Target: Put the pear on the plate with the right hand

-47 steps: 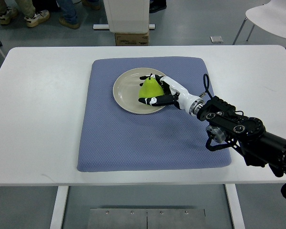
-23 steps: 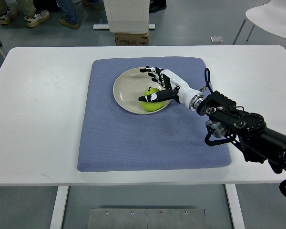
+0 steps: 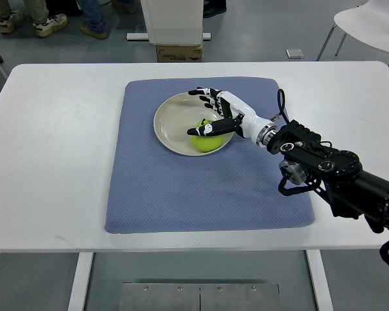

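A green pear [image 3: 207,140] stands upright on the near right part of a beige plate [image 3: 172,123], which sits on a blue mat [image 3: 155,188]. My right hand [image 3: 208,111] hovers over the plate just above the pear, its fingers [image 3: 201,94] spread and its thumb [image 3: 204,130] stretched out across the fruit. The hand holds nothing. Its black arm [image 3: 330,175] comes in from the lower right. No left arm shows.
The mat lies on a white table [image 3: 52,142]. Beyond the far edge stand a white cabinet with a cardboard box [image 3: 179,52], a white chair [image 3: 369,19] at the top right, and people's feet [image 3: 48,23] at the top left.
The hand let go of the pear, which stayed upright on the plate. The fingers spread and the hand rose slightly away from the fruit.
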